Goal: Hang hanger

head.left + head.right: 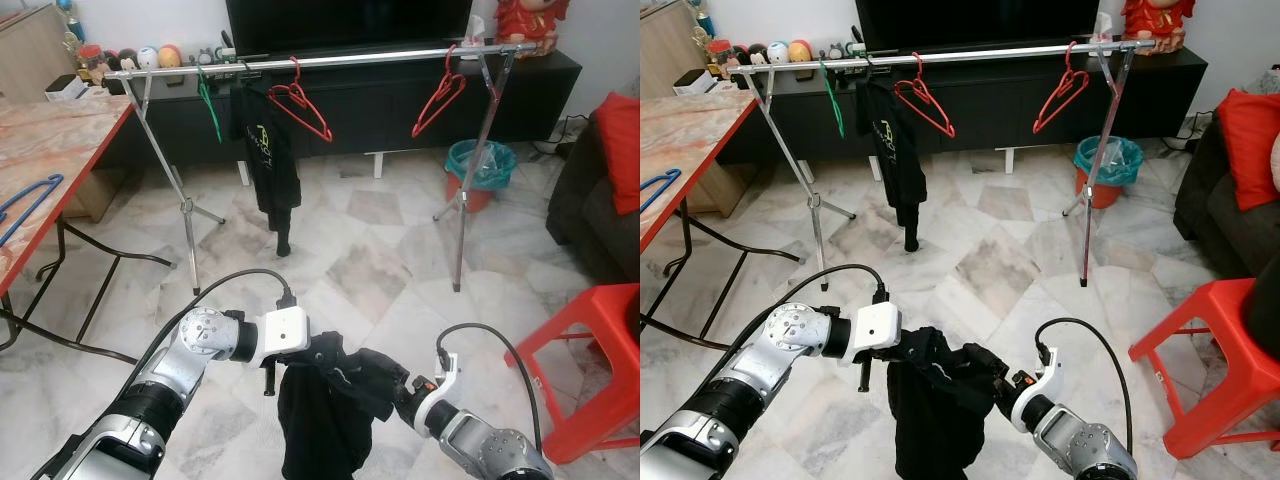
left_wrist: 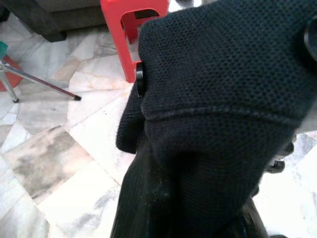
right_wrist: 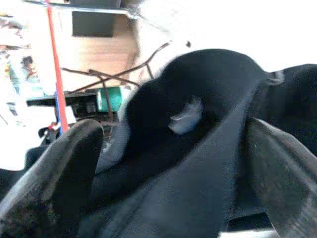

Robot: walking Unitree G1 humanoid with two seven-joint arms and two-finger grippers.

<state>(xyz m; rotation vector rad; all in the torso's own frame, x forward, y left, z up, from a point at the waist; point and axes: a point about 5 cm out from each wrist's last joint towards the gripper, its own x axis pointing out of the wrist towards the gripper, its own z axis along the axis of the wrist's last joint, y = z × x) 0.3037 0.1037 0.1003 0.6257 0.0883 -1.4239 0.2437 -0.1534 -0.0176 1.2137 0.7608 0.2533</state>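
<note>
A black garment (image 1: 320, 410) hangs in front of me, low over the floor, held up by my left gripper alone. My left gripper (image 1: 325, 352) is buried in its upper left edge, and the cloth (image 2: 218, 99) covers the fingers. My right gripper (image 1: 388, 385) is open around the right side; its fingers (image 3: 54, 173) stand on either side of the fabric (image 3: 188, 148). Ahead stands a silver clothes rail (image 1: 330, 62). On it hang a green hanger (image 1: 210, 105), a black shirt (image 1: 270, 150) and two empty red hangers (image 1: 300, 105) (image 1: 438, 100).
A red-edged table (image 1: 50, 140) at the left carries a blue hanger (image 1: 25, 200). A red stool (image 1: 590, 360) stands at my right, and a dark sofa (image 1: 590, 200) behind it. A teal bin (image 1: 480, 165) sits by the rail's right leg. Marble floor lies between me and the rail.
</note>
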